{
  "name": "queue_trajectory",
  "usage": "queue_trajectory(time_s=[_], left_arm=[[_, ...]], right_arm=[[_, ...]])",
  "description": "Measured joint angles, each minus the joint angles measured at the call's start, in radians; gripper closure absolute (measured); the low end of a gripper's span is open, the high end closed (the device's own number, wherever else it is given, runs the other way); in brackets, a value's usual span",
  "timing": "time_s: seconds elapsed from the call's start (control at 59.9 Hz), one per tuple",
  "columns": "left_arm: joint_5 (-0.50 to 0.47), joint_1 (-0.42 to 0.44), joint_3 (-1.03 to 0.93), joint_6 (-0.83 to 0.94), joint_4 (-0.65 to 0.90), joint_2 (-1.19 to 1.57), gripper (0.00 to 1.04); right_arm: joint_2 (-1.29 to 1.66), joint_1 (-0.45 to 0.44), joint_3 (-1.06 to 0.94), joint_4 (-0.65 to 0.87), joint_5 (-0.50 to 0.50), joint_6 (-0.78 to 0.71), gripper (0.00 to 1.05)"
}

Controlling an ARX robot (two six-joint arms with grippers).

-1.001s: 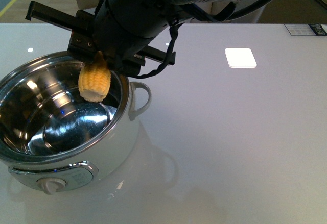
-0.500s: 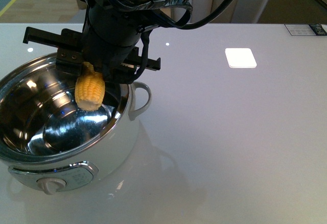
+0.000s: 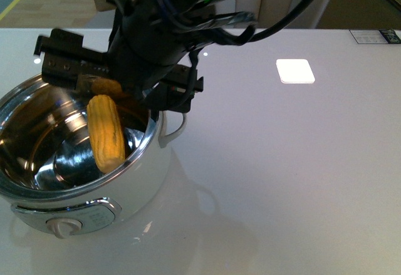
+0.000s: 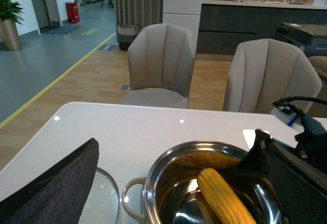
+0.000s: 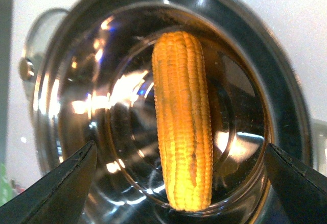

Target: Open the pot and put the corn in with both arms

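The white pot (image 3: 135,184) stands open at the table's front left, its steel bowl bare. The yellow corn (image 3: 105,134) lies inside it, one end against the rim (image 4: 153,183), free of any gripper. My right gripper (image 3: 116,84) hangs just above the pot's far side, open. In the right wrist view the corn (image 5: 183,122) lies lengthwise in the bowl between the spread fingers (image 5: 66,183). The left wrist view shows the corn (image 4: 225,196) in the bowl and the right arm (image 4: 286,173) beside it. Of my left gripper both fingers (image 4: 56,183) show.
A glass lid (image 4: 104,198) lies flat on the table next to the pot's handle. A white square (image 3: 294,71) marks the white table (image 3: 282,175) at the back right. Two beige chairs (image 4: 158,60) stand beyond the table's far edge.
The corn hung upright in my right gripper over the pot. The gripper has opened and the cob now lies tilted in the bowl. The arm shifted slightly left.
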Motion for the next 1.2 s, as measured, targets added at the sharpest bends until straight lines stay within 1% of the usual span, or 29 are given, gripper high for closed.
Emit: queue_trajectory(time_s=[0.133, 0.184, 0.234, 0.367, 0.467, 0.617, 0.651, 0.734, 0.901, 0.918, 0.934, 0.951, 0.968, 0.984, 1.001, 1.018, 1.034, 1.068, 1.101, 1.184, 1.201], left_arm=[[0.0, 0.0, 0.0, 0.0, 0.0, 0.0, 0.07], [0.0, 0.0, 0.0, 0.0, 0.0, 0.0, 0.07], [0.0, 0.0, 0.0, 0.0, 0.0, 0.0, 0.07], [0.0, 0.0, 0.0, 0.0, 0.0, 0.0, 0.07], [0.0, 0.0, 0.0, 0.0, 0.0, 0.0, 0.07], [0.0, 0.0, 0.0, 0.0, 0.0, 0.0, 0.07], [0.0, 0.0, 0.0, 0.0, 0.0, 0.0, 0.07], [0.0, 0.0, 0.0, 0.0, 0.0, 0.0, 0.07], [0.0, 0.0, 0.0, 0.0, 0.0, 0.0, 0.07], [0.0, 0.0, 0.0, 0.0, 0.0, 0.0, 0.07], [0.0, 0.0, 0.0, 0.0, 0.0, 0.0, 0.07], [0.0, 0.0, 0.0, -0.001, 0.0, 0.0, 0.07], [-0.001, 0.0, 0.0, 0.0, 0.0, 0.0, 0.07], [0.0, 0.0, 0.0, 0.0, 0.0, 0.0, 0.07], [0.0, 0.0, 0.0, 0.0, 0.0, 0.0, 0.07], [0.0, 0.0, 0.0, 0.0, 0.0, 0.0, 0.07], [0.0, 0.0, 0.0, 0.0, 0.0, 0.0, 0.07], [-0.001, 0.0, 0.0, 0.0, 0.0, 0.0, 0.07], [0.0, 0.0, 0.0, 0.0, 0.0, 0.0, 0.07], [0.0, 0.0, 0.0, 0.0, 0.0, 0.0, 0.07], [0.0, 0.0, 0.0, 0.0, 0.0, 0.0, 0.07]], right_arm=[[-0.142, -0.068, -0.109, 0.108, -0.024, 0.057, 0.09], [-0.213, -0.104, -0.159, 0.142, -0.019, 0.06, 0.09], [-0.288, -0.143, -0.213, 0.158, 0.006, 0.05, 0.09], [-0.472, -0.238, -0.372, 0.183, 0.054, -0.023, 0.09], [-0.618, -0.313, -0.507, 0.185, 0.068, -0.091, 0.09], [-0.892, -0.46, -0.723, 0.17, 0.096, -0.211, 0.09], [-0.933, -0.478, -0.75, 0.166, 0.103, -0.221, 0.09], [-0.982, -0.5, -0.769, 0.166, 0.107, -0.244, 0.09], [-0.978, -0.5, -0.773, 0.166, 0.101, -0.263, 0.09], [-0.974, -0.498, -0.781, 0.185, 0.114, -0.274, 0.1], [-0.972, -0.492, -0.804, 0.254, 0.167, -0.309, 0.13], [-0.972, -0.491, -0.819, 0.298, 0.193, -0.327, 0.14], [-0.973, -0.488, -0.852, 0.385, 0.235, -0.363, 0.17], [-0.974, -0.488, -0.87, 0.432, 0.255, -0.372, 0.19], [-0.977, -0.488, -0.904, 0.514, 0.287, -0.412, 0.23], [-0.979, -0.488, -0.92, 0.552, 0.299, -0.43, 0.24], [-0.985, -0.491, -0.953, 0.622, 0.316, -0.465, 0.28], [-1.002, -0.504, -1.011, 0.727, 0.323, -0.521, 0.35], [-1.026, -0.518, -1.053, 0.795, 0.322, -0.556, 0.42], [-1.091, -0.546, -1.122, 0.84, 0.301, -0.596, 0.57], [-1.098, -0.548, -1.129, 0.841, 0.297, -0.601, 0.59]])
